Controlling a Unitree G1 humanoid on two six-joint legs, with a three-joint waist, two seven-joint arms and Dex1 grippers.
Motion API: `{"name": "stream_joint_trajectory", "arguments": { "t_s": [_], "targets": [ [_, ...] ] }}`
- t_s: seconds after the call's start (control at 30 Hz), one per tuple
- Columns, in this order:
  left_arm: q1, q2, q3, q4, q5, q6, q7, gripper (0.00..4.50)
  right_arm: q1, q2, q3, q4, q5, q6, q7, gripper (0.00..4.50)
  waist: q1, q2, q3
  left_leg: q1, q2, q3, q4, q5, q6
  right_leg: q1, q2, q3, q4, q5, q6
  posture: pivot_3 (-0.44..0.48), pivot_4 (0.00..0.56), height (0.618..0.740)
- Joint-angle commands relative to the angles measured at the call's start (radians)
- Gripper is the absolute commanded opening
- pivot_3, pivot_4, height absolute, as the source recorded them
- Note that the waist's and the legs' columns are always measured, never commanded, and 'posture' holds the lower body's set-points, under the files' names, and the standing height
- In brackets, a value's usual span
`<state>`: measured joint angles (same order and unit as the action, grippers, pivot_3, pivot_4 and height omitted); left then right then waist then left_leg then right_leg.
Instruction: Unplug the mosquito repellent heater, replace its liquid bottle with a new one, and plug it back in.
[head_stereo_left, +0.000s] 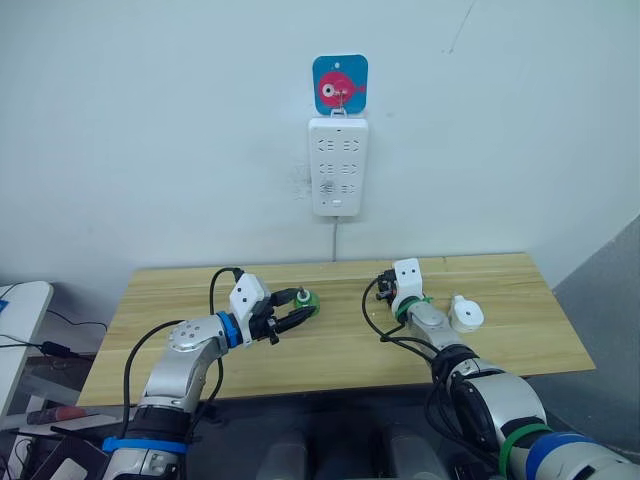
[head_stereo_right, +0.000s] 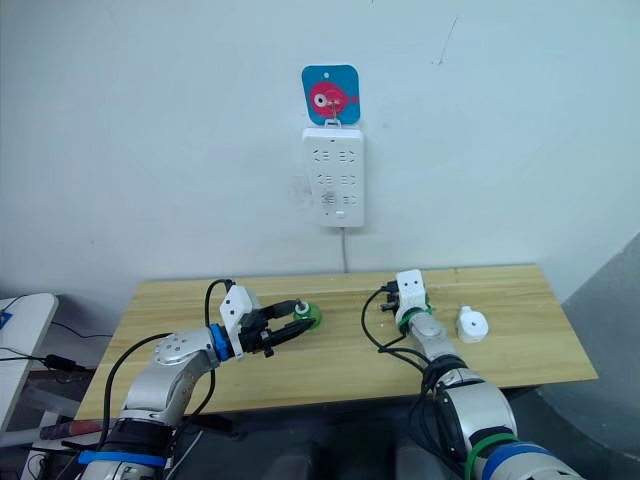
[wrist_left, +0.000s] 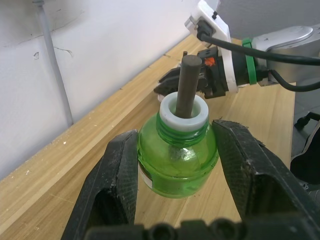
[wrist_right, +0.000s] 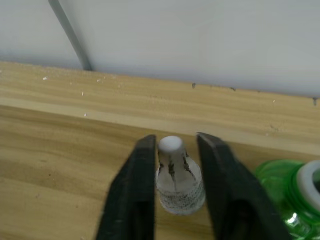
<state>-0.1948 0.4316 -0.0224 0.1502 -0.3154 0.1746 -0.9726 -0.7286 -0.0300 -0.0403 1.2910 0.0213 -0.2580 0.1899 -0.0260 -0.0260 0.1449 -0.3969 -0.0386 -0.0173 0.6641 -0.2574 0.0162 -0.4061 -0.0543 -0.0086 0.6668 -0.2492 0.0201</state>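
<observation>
Left pincer (wrist_left: 172, 165) pinching a small round translucent green plastic bottle (wrist_left: 177, 157) between its black fingers (wrist_left: 117, 175), white collar and dark grey wick rod (wrist_left: 189, 85) pointing away from the wrist; bottle raised a little above the pale wooden tabletop (head_stereo_left: 330, 345), left of centre; liquid level inside not discernible; right pincer (wrist_right: 172, 187) closed on a small clear cap-like piece with a white rounded tip (wrist_right: 176, 176), near the tabletop's rear edge, a second green bottle rim (wrist_right: 295, 192) just beside it; small white rounded mosquito repellent heater (head_stereo_left: 466, 314) lying unplugged on the tabletop just right of the right pincer, apart from the tall white multi-socket power strip (head_stereo_left: 338, 165) hung on the wall beneath a blue square hook plate with a red fish (head_stereo_left: 340, 84); bare wood between the two pincers and along the front edge; strip's grey cable (head_stereo_left: 334, 240) dropping behind the rear edge.
</observation>
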Motion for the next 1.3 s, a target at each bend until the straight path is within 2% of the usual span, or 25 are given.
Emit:
{"name": "stream_joint_trajectory", "arguments": {
  "t_s": [0.03,0.27,0.37,0.53,0.63,0.7,0.8,0.9,1.1,1.3],
  "targets": [
    [-0.018,0.001,0.01,-0.023,-0.021,-0.007,-0.008,2.17,-0.017,0.001,-0.006,-0.029,-0.008,-0.03,0.027,2.53,0.0,0.0,0.0,0.0,0.0,0.0,0.0,0.0,0.0,0.0,0.0,0.0,0.0,0.0,0.0,0.062,0.121,0.74],
    [-0.036,-0.012,0.003,0.004,-0.015,-0.02,-0.013,2.17,-0.015,-0.001,0.036,-0.095,-0.045,-0.108,0.097,2.53,-0.001,0.0,0.0,0.0,0.0,0.0,0.0,0.0,0.0,0.0,0.0,0.0,0.0,0.0,0.0,0.041,0.115,0.74],
    [-0.046,-0.017,-0.003,0.019,-0.014,-0.03,-0.023,2.17,-0.008,0.006,0.059,-0.206,-0.024,-0.103,0.229,2.53,-0.002,0.0,0.0,0.0,0.0,0.0,0.0,0.0,0.0,0.0,0.0,0.0,0.0,0.0,0.0,0.024,0.114,0.74],
    [-0.056,-0.011,-0.009,0.035,-0.007,-0.049,-0.054,2.17,0.069,-0.022,0.117,-0.536,0.068,0.139,0.527,2.53,-0.001,0.0,0.0,0.0,0.0,0.0,0.0,0.0,0.0,0.0,0.0,-0.001,0.0,0.0,0.0,0.008,0.11,0.74],
    [-0.068,-0.005,-0.011,0.026,-0.013,-0.057,-0.077,2.17,0.169,-0.136,0.196,-0.912,0.175,0.429,0.749,2.53,0.006,0.0,0.0,-0.001,0.0,-0.002,0.001,0.0,0.0,0.0,0.0,-0.001,-0.001,0.0,0.0,0.001,0.108,0.74],
    [-0.076,0.001,-0.018,0.011,-0.02,-0.051,-0.1,2.17,0.203,-0.19,0.207,-1.086,0.257,0.598,0.799,2.53,0.008,0.001,0.0,-0.002,0.0,-0.002,0.001,0.0,0.0,0.0,-0.001,-0.001,-0.002,0.0,0.0,-0.004,0.103,0.74],
    [-0.094,0.014,-0.032,-0.012,-0.031,-0.034,-0.143,2.17,0.23,-0.253,0.217,-1.27,0.344,0.776,0.835,2.53,0.008,0.001,-0.001,-0.001,0.0,-0.003,0.001,0.0,0.0,0.0,-0.001,-0.002,-0.001,0.0,0.0,-0.01,0.098,0.74],
    [-0.116,0.02,-0.045,-0.002,-0.027,-0.034,-0.181,2.17,0.243,-0.278,0.251,-1.344,0.34,0.806,0.826,2.53,0.005,0.001,-0.002,-0.001,0.001,-0.004,0.0,0.0,0.0,0.0,0.001,-0.003,-0.001,0.0,0.0,-0.018,0.09,0.74],
    [-0.167,0.005,-0.051,0.044,-0.018,-0.05,-0.198,2.17,0.231,-0.239,0.275,-1.335,0.311,0.791,0.762,2.53,0.0,0.0,-0.003,-0.002,0.0,-0.003,0.001,0.0,0.0,0.0,0.0,-0.002,-0.002,0.0,0.0,-0.033,0.082,0.74],
    [-0.178,-0.005,-0.059,0.042,-0.022,-0.044,-0.216,2.17,0.231,-0.251,0.317,-1.324,0.263,0.736,0.758,2.53,-0.001,0.0,-0.003,-0.002,-0.001,-0.003,0.001,0.0,0.0,0.0,0.0,-0.002,-0.002,0.0,0.0,-0.042,0.075,0.74]
  ]
}}
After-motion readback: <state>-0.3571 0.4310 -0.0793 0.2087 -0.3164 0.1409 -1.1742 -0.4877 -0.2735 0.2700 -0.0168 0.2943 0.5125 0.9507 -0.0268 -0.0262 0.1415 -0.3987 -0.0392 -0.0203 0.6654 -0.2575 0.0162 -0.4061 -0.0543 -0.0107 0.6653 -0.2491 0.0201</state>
